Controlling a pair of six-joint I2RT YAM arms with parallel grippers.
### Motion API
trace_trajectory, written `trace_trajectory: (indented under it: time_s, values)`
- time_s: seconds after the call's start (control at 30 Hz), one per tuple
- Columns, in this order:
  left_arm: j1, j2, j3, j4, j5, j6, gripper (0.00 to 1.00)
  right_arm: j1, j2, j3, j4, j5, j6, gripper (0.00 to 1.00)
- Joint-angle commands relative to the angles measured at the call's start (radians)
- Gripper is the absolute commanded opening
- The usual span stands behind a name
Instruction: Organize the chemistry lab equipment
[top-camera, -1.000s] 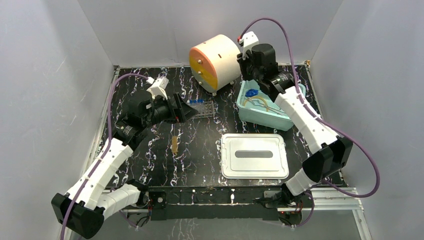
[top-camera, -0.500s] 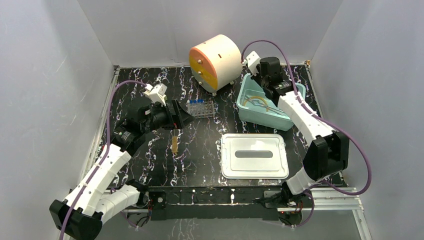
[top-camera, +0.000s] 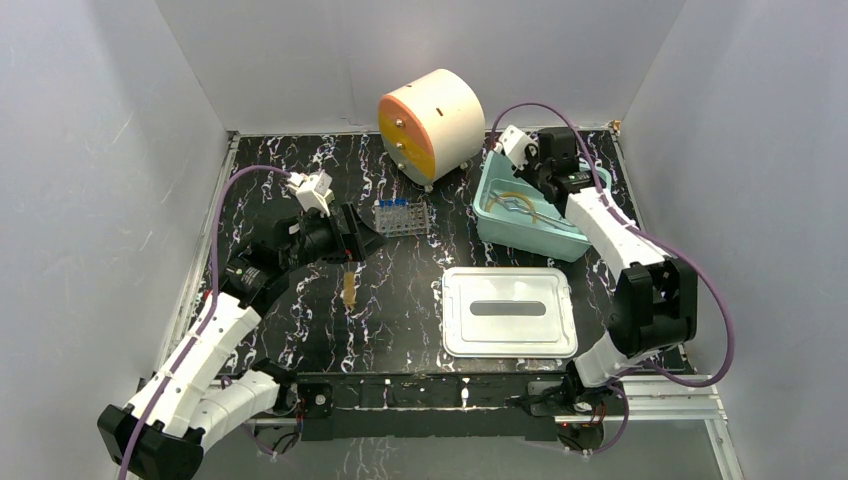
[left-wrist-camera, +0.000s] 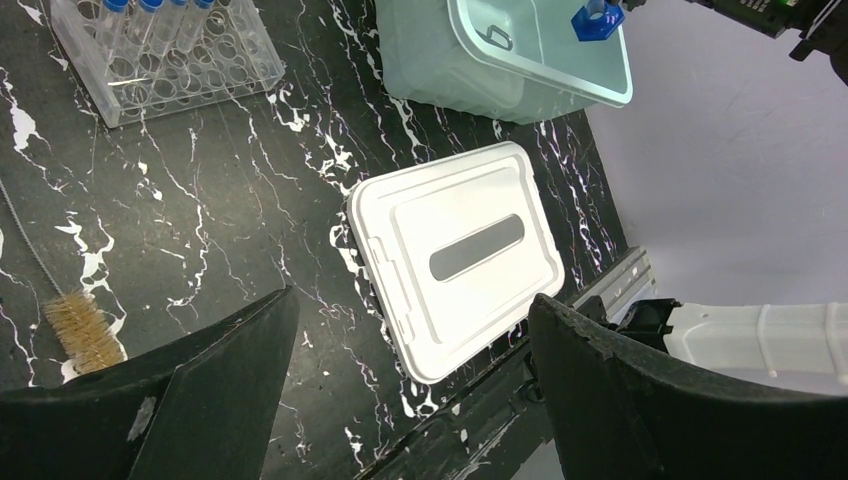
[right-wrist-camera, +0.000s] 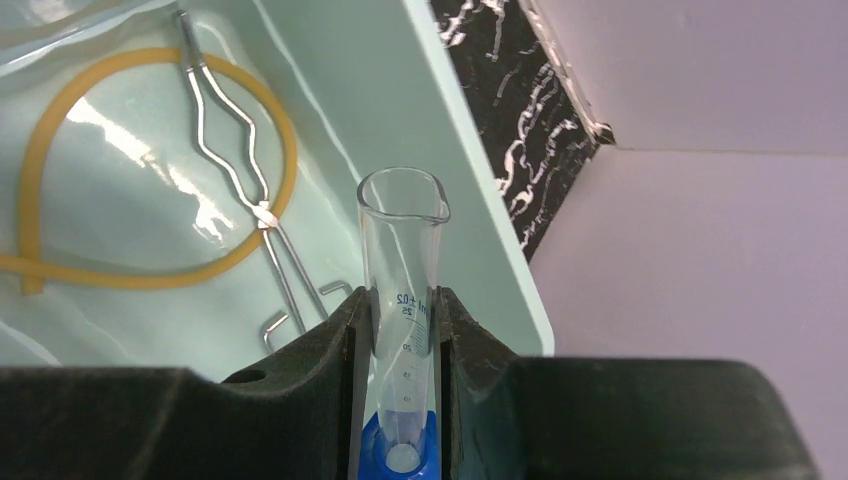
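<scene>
Right pincer (right-wrist-camera: 402, 322) around clear, spouted, blue-based cylinder (right-wrist-camera: 402, 240)

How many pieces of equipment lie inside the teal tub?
2: a tan rubber tubing coil on the teal tub's floor and a wire test-tube holder lying across it. The right gripper holds a graduated cylinder at the tub's rim; some floor is hidden.

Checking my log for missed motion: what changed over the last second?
The right gripper, jaws shut on the graduated cylinder, carried it rightward over the teal tub. The left gripper, jaws open, barely moved. The brush, lid, tube rack and cabinet stayed put.
</scene>
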Motion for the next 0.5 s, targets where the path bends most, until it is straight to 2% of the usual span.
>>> trace_trajectory:
  time_s: [0.0, 0.23, 0.47]
  values:
    - [-0.002, -0.015, 0.002, -0.009, 0.015, -0.007, 0.84, -0.017, 0.043, 0.017, -0.037, -0.11, -0.082, 0.19]
    - [-0.002, -0.003, 0.005, -0.023, 0.007, -0.018, 0.84, -0.037, 0.147, 0.079, -0.174, -0.174, -0.161, 0.19]
    - [-0.002, 0.034, 0.025, -0.021, 0.017, -0.032, 0.84, -0.063, 0.248, 0.152, -0.136, -0.161, -0.23, 0.19]
